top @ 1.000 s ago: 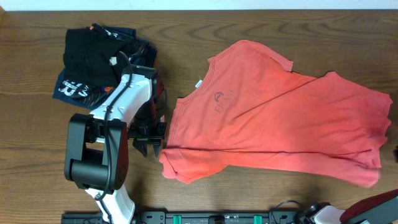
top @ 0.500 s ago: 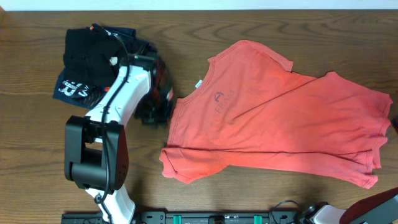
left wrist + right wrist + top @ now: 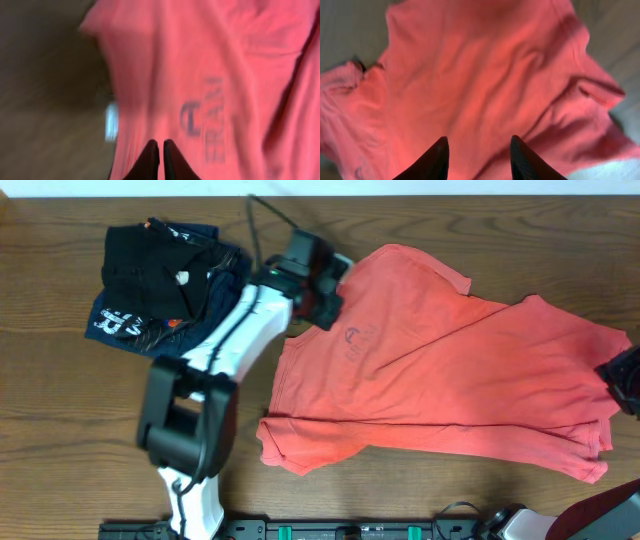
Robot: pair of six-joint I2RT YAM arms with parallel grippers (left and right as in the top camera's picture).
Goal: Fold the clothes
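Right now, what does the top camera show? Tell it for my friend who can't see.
A coral T-shirt lies spread, a bit rumpled, on a wooden table. The white left arm reaches across to its collar, and the right arm shows its dark tip at the shirt's right edge. Folded dark clothes lie at top left.

Setting: robot manipulation lab bench.
Work surface: dark wood-grain table [image 3: 60, 440], seen from a fixed camera overhead.
Fixed equipment: white-and-black left arm [image 3: 215, 350] rising from the near edge; black mounting rail [image 3: 330, 530] with green fittings along that edge; thin black cable [image 3: 268, 212] looping off the arm.
Test material: coral-red T-shirt [image 3: 450, 380] spread flat; folded dark garments [image 3: 140, 270] stacked at the far left.
Background: pale strip [image 3: 400, 186] beyond the far table edge, too narrow to identify.
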